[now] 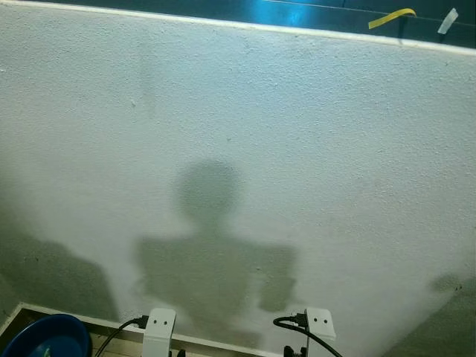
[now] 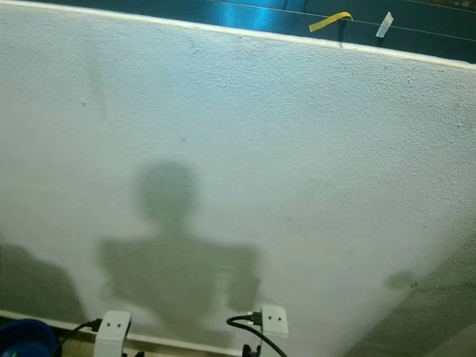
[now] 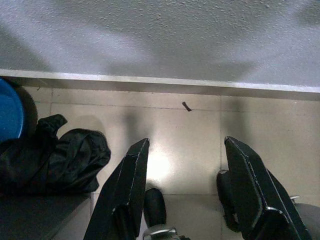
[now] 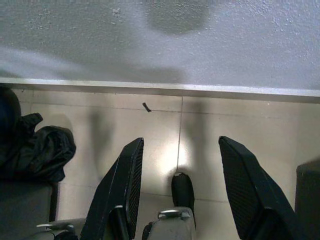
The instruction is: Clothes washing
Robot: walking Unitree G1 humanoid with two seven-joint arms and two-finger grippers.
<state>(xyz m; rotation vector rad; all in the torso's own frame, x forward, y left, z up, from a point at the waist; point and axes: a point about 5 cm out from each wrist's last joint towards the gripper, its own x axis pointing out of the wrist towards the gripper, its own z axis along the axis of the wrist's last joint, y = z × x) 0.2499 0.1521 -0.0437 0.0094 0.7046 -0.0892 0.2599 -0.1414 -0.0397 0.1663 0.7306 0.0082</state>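
Observation:
A crumpled black garment [image 3: 50, 155] lies on the beige tiled floor beside a blue basin [image 3: 10, 110], close to the white wall. In the right wrist view the same black garment [image 4: 35, 150] shows. My left gripper [image 3: 185, 170] hangs above the floor, open and holding nothing, a short way from the garment. My right gripper [image 4: 177, 170] is open too, with bare tiles between its fingers. In the eye views the blue basin [image 1: 44, 336] sits at the lower left, and both white wrist mounts poke up along the bottom edge.
A rough white wall [image 1: 238, 149] stands right in front of me, with my shadow on it. A white skirting [image 3: 160, 82] runs along its foot. A small dark scrap [image 3: 186, 106] lies on the tiles. A dark edge [image 4: 307, 195] stands beside the right gripper.

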